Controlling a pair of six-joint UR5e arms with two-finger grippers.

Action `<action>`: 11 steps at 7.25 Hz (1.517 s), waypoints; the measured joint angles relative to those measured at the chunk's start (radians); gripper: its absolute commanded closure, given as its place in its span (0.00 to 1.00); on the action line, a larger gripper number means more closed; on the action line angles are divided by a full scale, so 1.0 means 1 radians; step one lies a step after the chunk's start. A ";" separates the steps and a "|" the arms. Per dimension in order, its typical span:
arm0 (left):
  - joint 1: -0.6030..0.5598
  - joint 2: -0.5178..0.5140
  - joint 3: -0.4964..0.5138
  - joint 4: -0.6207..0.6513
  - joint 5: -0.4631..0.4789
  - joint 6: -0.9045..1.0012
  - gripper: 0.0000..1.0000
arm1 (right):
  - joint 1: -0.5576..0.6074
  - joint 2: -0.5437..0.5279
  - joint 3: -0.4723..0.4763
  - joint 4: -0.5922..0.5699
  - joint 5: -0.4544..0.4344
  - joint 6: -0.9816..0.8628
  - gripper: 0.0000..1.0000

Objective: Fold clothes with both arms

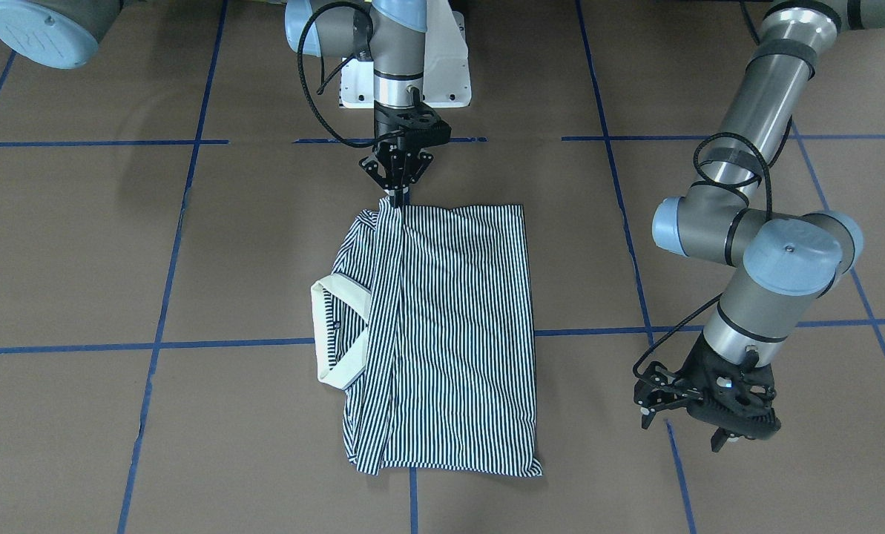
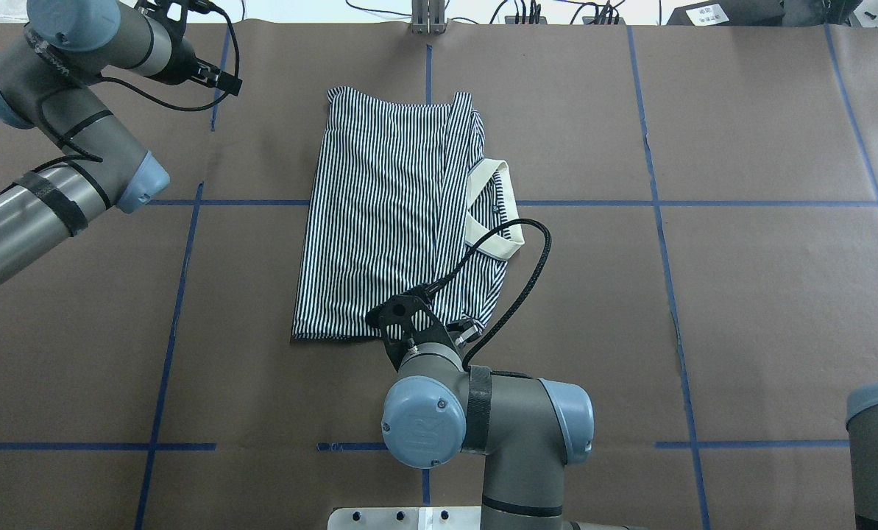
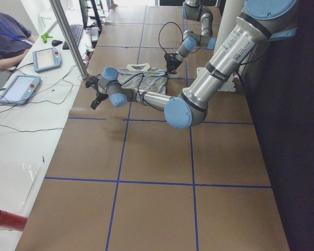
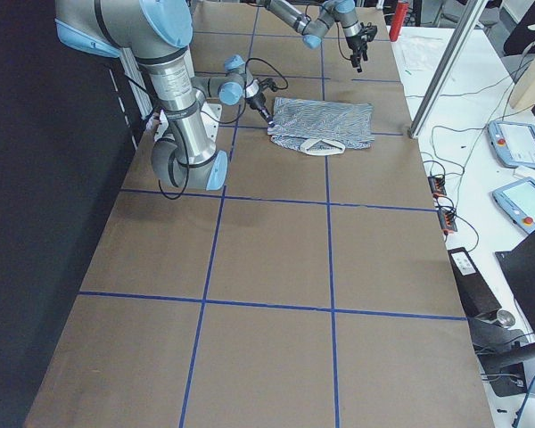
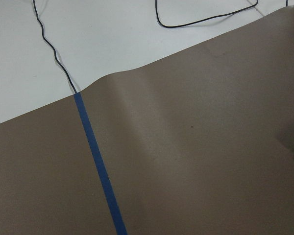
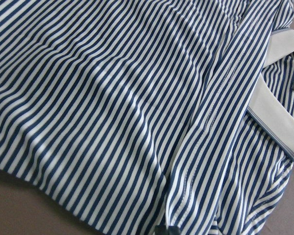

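Overhead exterior, left to right: left arm [image 2: 26,221] of silver-grey tubes and light-blue joint caps comes in at the far-left corner. Its black two-finger left gripper [image 1: 682,434] hangs over bare paper, fingers spread wide with nothing between them, well apart from the shirt. Left wrist camera sees only paper, one blue tape line [image 5: 99,166] and a white surface [image 5: 112,34] with black cables past the paper's edge.

Centre: navy-and-white striped short-sleeved polo shirt [image 2: 380,213] lies flat on the brown-paper-covered table [image 2: 740,309]. It is folded into a rough rectangle and straddles a blue grid line. Plain cream collar [image 1: 347,363] sticks out on the robot's right side. A folded-over band of fabric runs alongside it, from far edge to near edge.

Black right gripper [image 1: 396,197] (hidden under its own wrist from overhead; the front-facing view shows it) points down at a slant at the shirt's edge nearest the robot. Its fingers are pinched together on the end of that folded band, and the fabric rises to a small peak there. Right wrist camera is filled with stripes, collar at its right edge. Right arm [image 2: 483,419] rises from the base at bottom centre.
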 measured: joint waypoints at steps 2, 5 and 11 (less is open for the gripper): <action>0.001 -0.001 0.000 0.001 0.000 -0.001 0.00 | 0.007 -0.055 0.049 0.003 0.001 0.001 1.00; 0.002 -0.001 0.000 0.001 0.001 -0.001 0.00 | 0.002 -0.157 0.136 0.005 0.001 0.046 1.00; 0.002 -0.001 0.000 0.000 0.001 -0.001 0.00 | -0.002 -0.193 0.206 0.003 0.020 0.226 0.00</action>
